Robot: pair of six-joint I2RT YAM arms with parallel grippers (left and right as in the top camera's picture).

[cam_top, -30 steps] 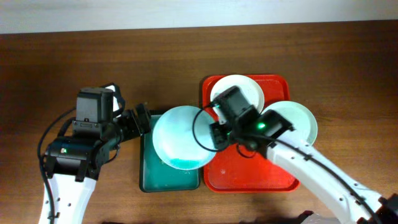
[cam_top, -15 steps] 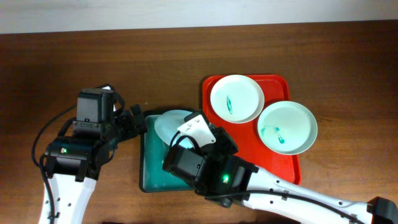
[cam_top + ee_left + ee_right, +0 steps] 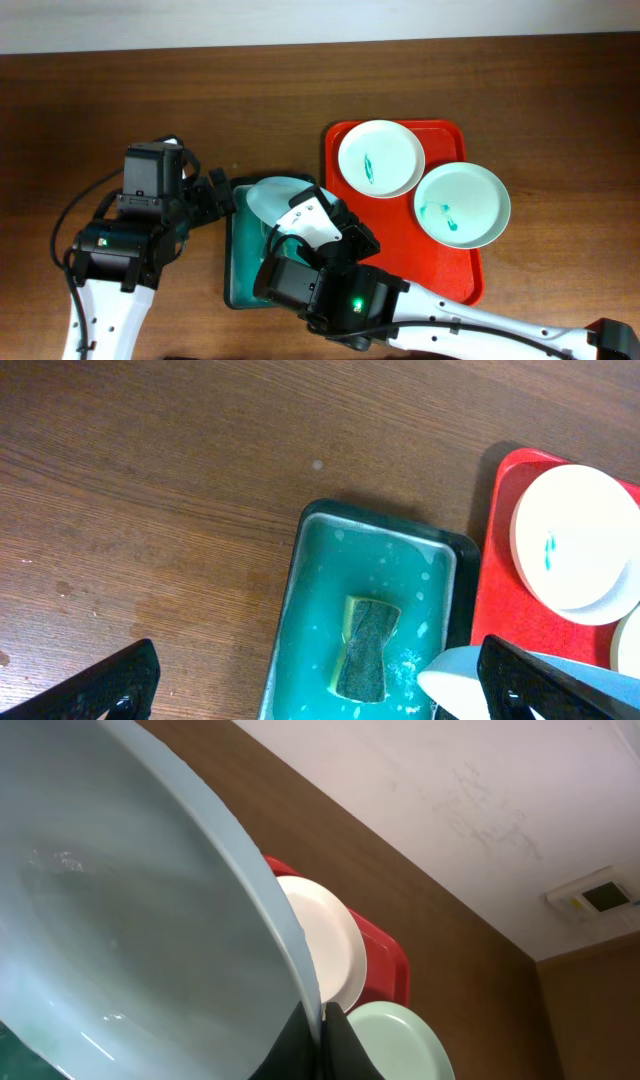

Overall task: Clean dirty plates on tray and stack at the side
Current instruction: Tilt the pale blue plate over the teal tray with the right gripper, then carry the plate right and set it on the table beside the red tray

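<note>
**Blue plate gripped over the tub**

Overhead: A brown wooden table (image 3: pixel 120 90) is meeting a pale wall strip (image 3: pixel 300 20) at the top edge. A red tray (image 3: pixel 450 270) is carrying a white plate (image 3: pixel 380 158) and a green plate (image 3: pixel 462 204), both smeared teal. The right arm (image 3: pixel 350 295) is covering much of a teal tub (image 3: pixel 238 270). The blue plate (image 3: pixel 272 195) is showing above the arm, over the tub's far end. The left gripper (image 3: pixel 215 195) is sitting just beside the tub's corner.

Left wrist: The left fingers (image 3: pixel 100 685) are spread wide, gripping nothing, above the tub. Only this view is showing the sponge (image 3: pixel 365 650), lying in the wet tub. The blue plate's rim is showing at the lower right.

Right wrist: The right gripper (image 3: pixel 322 1035) is clamping the blue plate's rim, and the plate is tilting steeply. Here a white wall is showing, with a small vent (image 3: pixel 595 897).
</note>
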